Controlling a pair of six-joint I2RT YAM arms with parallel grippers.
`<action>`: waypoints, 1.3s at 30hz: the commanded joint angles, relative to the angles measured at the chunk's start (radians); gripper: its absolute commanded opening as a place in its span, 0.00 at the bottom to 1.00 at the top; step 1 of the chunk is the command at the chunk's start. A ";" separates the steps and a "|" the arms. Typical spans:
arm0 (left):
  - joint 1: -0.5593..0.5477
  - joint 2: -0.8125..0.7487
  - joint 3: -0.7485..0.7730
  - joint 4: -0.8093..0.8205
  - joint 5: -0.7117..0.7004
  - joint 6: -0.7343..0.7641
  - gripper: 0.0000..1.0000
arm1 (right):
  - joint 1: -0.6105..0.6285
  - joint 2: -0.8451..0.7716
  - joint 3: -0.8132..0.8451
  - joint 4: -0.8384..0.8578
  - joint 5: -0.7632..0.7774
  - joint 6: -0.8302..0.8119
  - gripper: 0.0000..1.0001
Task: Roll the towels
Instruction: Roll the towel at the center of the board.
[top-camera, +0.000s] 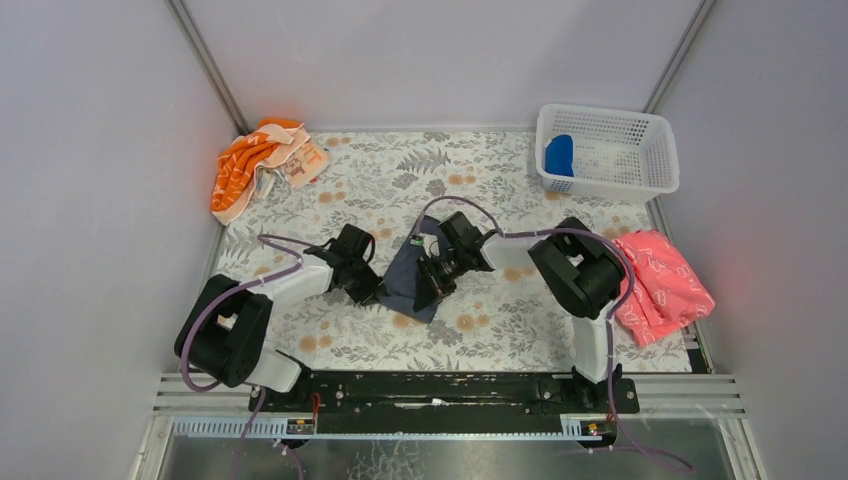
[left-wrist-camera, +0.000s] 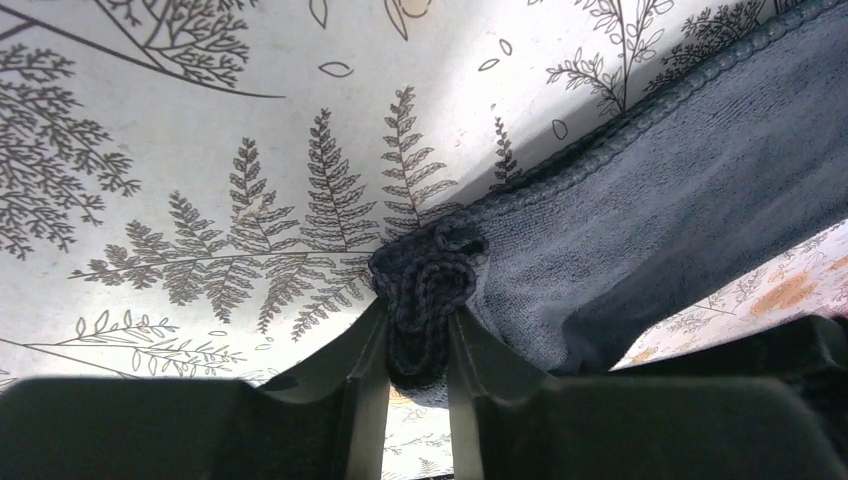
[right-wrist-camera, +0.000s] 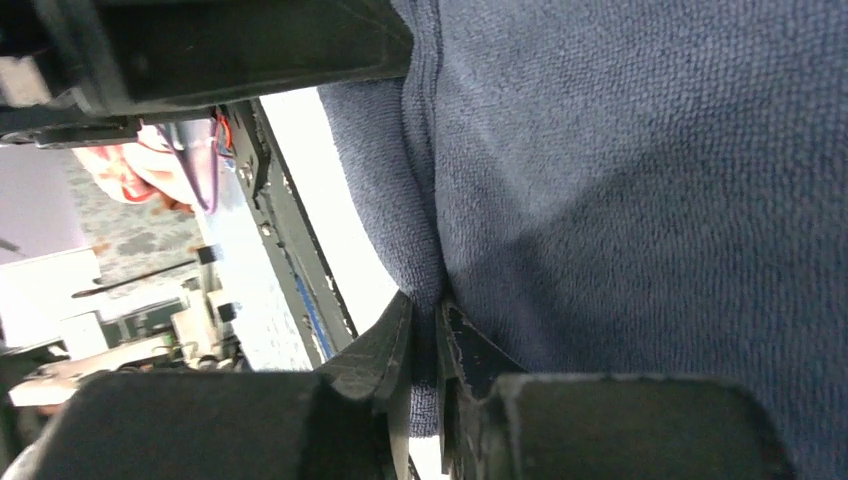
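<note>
Centrally on the flower-patterned worktop (top-camera: 500, 325) lies the grey towel (top-camera: 402, 282), rumpled and partly raised off the surface, with both arms reaching in to it from either side.

The left gripper (left-wrist-camera: 417, 318) is at the towel's left edge. Its two fingers (left-wrist-camera: 365, 365) are drawn close together and pinch a bunched corner of the thick stitched hem. From that corner the cloth stretches up and away to the right, with the fern-printed worktop bare beside it.

The right gripper (right-wrist-camera: 425, 312) is on the towel's right side, just beside the left one. Its fingers (right-wrist-camera: 395, 350) stand almost together, with a narrow fold of the grey cloth running down between them. The rest of the towel fills the wrist view above and to the right.

At the back right corner of the worktop stands a white basket (top-camera: 665, 165). The blue towel (top-camera: 558, 155) sits inside it against its left end, as a compact lump; whether it is rolled cannot be told.

An orange cloth (top-camera: 245, 170) is heaped in the back left corner. A pink cloth (top-camera: 660, 285) lies crumpled at the right edge, well apart from the grey towel.
</note>
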 joint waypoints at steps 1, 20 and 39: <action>-0.003 0.070 -0.012 -0.028 -0.083 0.040 0.19 | 0.010 -0.133 -0.005 -0.094 0.147 -0.119 0.19; -0.005 0.073 0.001 -0.069 -0.075 0.046 0.18 | 0.331 -0.382 -0.013 -0.128 0.766 -0.402 0.46; -0.003 0.083 0.023 -0.108 -0.106 0.080 0.20 | 0.393 -0.239 -0.064 -0.209 1.026 -0.461 0.53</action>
